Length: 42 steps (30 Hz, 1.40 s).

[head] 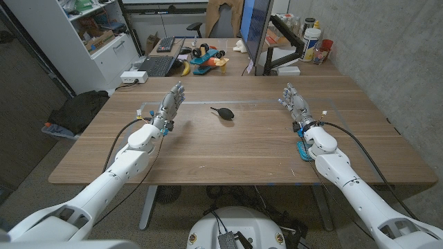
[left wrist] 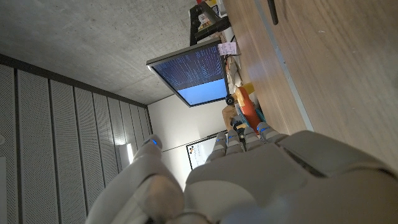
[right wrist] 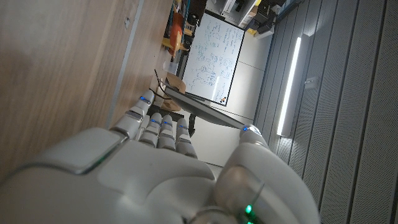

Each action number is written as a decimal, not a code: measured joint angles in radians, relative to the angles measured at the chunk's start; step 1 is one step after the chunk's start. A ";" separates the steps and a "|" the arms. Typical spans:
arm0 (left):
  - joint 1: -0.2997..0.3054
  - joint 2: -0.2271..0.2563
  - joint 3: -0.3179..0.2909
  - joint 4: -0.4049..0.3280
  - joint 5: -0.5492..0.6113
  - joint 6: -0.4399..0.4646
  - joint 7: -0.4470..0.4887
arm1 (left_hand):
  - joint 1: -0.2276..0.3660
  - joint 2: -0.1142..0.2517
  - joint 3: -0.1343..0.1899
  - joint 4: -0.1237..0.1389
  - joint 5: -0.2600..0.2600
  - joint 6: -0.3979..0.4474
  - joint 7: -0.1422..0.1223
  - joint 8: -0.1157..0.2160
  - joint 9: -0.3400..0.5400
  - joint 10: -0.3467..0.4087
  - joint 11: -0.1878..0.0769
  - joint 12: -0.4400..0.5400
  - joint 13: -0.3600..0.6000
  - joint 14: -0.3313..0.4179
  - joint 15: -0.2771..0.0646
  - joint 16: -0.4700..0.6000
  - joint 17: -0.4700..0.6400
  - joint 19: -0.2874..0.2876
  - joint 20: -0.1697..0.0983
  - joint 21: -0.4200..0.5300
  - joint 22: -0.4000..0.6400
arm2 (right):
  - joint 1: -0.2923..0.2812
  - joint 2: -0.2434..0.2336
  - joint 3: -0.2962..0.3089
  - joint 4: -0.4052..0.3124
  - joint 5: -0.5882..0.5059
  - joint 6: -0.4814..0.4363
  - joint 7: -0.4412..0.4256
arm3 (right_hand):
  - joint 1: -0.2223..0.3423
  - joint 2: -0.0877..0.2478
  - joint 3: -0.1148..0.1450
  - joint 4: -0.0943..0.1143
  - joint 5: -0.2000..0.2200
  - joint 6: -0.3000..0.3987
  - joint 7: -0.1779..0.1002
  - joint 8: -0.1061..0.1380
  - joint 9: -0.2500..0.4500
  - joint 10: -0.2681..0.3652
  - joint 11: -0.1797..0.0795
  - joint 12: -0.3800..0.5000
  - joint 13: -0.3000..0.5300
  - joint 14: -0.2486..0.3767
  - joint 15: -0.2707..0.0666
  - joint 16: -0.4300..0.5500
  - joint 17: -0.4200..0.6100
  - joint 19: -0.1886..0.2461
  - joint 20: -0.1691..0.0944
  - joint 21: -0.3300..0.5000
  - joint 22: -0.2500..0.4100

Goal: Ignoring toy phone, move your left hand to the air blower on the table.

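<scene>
The bare table (head: 228,149) lies open between the left hand (head: 169,105) and the blower (head: 223,112); nothing stands on that stretch of wood. The blower sits alone near the middle, with free room on every side. The right hand (head: 295,104) stands well apart on the far side. The clutter, a laptop (head: 158,66), toys (head: 206,57) and a monitor (head: 255,31), lies beyond the back edge.
</scene>
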 measured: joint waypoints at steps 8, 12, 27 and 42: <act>0.001 0.015 0.007 -0.023 0.034 0.005 0.024 | 0.008 0.008 0.004 -0.004 0.000 0.000 0.000 0.000 0.000 0.000 0.000 0.000 0.000 0.000 0.000 0.000 0.000 -0.005 0.005 -0.004 0.000 | -0.001 0.003 0.002 0.001 -0.001 0.003 0.002 | 0.000 0.000 0.000 0.000 0.000 0.000 0.000 0.000 0.000 0.003 0.003 0.000 0.005 0.000 0.000 0.000 0.000 0.000 0.000 0.000 0.000; 0.001 0.022 0.010 -0.034 0.048 0.009 0.035 | 0.008 0.008 0.004 -0.004 0.000 0.000 0.000 0.000 0.000 0.000 0.000 0.000 0.000 0.000 0.000 0.000 0.000 -0.001 0.009 -0.006 0.000 | -0.002 0.003 0.003 0.002 -0.001 0.005 0.004 | 0.000 0.000 0.000 0.000 0.000 0.003 -0.003 0.000 0.000 0.003 0.003 0.000 0.005 0.000 0.000 0.000 0.000 0.000 0.000 0.000 0.000; 0.007 0.054 0.019 -0.087 0.100 0.026 0.073 | 0.028 0.010 0.012 -0.018 -0.008 0.005 -0.005 0.000 0.000 0.006 -0.005 0.000 0.000 0.005 -0.005 0.000 0.000 0.000 0.011 -0.013 0.000 | -0.017 0.003 0.006 -0.009 -0.004 0.012 0.004 | 0.000 0.000 -0.004 -0.004 0.000 0.007 -0.007 0.000 0.000 0.009 0.001 0.000 0.005 0.005 0.005 0.000 -0.005 0.000 0.000 -0.004 0.000; 0.012 0.075 0.023 -0.124 0.119 0.037 0.083 | 0.034 0.008 0.012 -0.027 -0.008 0.011 0.000 0.000 0.000 0.009 -0.002 0.000 0.000 0.010 0.000 0.000 0.000 0.004 0.014 -0.017 0.000 | -0.033 0.002 -0.002 -0.033 -0.015 0.024 -0.012 | -0.004 0.004 -0.007 -0.007 0.000 0.007 -0.007 0.000 0.000 0.016 0.002 0.000 0.005 0.005 0.005 0.000 -0.008 0.000 0.000 -0.008 0.000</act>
